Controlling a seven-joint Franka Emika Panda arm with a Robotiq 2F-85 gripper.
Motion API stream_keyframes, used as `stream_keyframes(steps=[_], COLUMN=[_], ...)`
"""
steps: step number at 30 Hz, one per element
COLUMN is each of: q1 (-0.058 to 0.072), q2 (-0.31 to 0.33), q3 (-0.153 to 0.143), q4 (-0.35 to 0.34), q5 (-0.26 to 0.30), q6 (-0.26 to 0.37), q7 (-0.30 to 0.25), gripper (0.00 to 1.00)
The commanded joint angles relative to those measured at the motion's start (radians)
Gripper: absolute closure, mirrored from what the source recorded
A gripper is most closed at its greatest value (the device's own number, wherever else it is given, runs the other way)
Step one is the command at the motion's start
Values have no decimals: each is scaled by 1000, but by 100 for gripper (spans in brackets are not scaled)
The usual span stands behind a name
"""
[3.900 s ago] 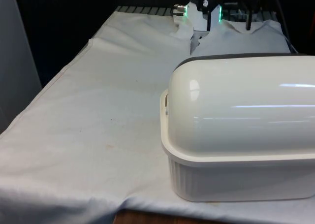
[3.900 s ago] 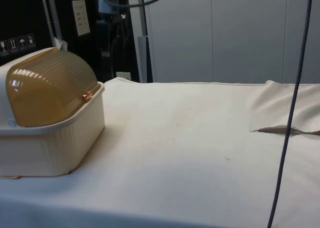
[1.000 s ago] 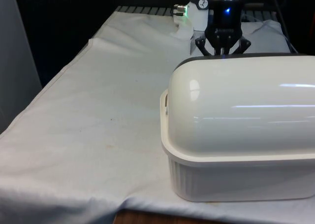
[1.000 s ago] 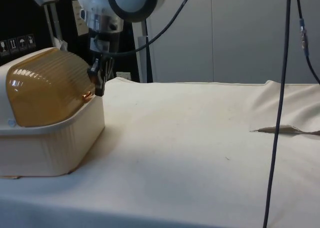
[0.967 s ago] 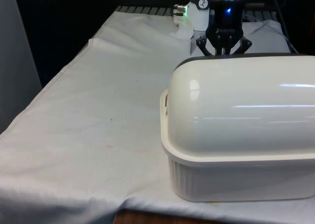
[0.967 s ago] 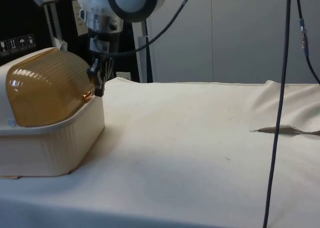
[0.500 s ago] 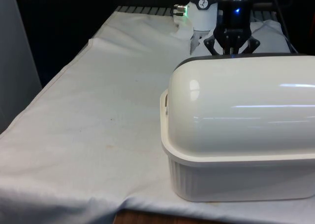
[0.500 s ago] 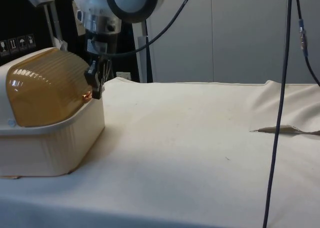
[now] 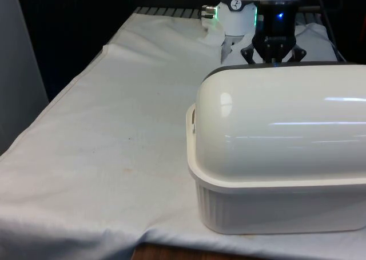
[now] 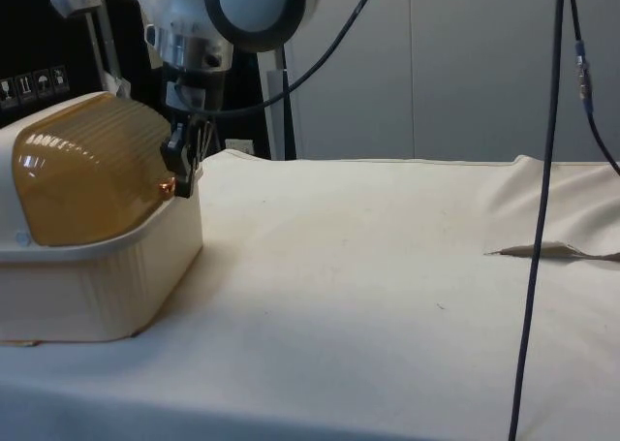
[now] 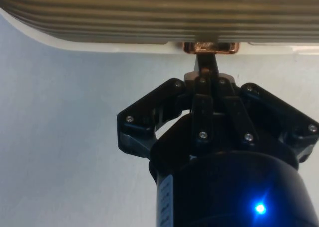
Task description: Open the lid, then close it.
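Bread box [image 10: 92,267]: cream ribbed base, standing at the left edge of the side view and in the lower right of the front view [image 9: 274,208], on the table [image 10: 387,296] under its white cloth. Lid [image 10: 87,170]: domed, ribbed, translucent amber in the side view, lying shut over the base; the front view presents the box's plain glossy white back [image 9: 280,123] and hides the amber lid. Handle [image 11: 209,47]: a small copper-coloured tab at the lid's lower edge, seen as an orange glint [image 10: 169,183] in the side view at the box's front rim. Gripper [image 11: 207,67]: black, hanging from the white arm [image 10: 208,15]; in the side view [image 10: 182,165] it stands at the lid's front edge, at the handle; in the front view [image 9: 274,57] its black linkage rises just above the box's top line in the upper right, its tips hidden behind the box. Jaws: pressed together, their narrow tips reaching up to the handle in the wrist view; whether they pinch it or merely touch it cannot be told. Cable [image 10: 542,208]: dark, hanging down the right part of the side view.
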Motion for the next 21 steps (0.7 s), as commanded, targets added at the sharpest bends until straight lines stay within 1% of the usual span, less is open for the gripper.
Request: stream_keyframes(steps=[1, 7, 8, 9, 14, 16, 17, 18, 21], q1=[2, 1, 1, 1, 4, 2, 5, 6, 6], q2=[17, 10, 0, 11, 18, 8, 23, 24, 30], q3=[3, 2, 0, 2, 1, 1, 1, 1, 2], q4=[7, 7, 1, 9, 26, 17, 34, 37, 44], q5=[2, 2, -1, 2, 0, -1, -1, -1, 1], q6=[12, 4, -1, 3, -2, -4, -2, -2, 0], q7=[1, 0, -1, 0, 3, -1, 4, 5, 4], gripper=[100, 100, 100, 100, 100, 100, 100, 100, 100])
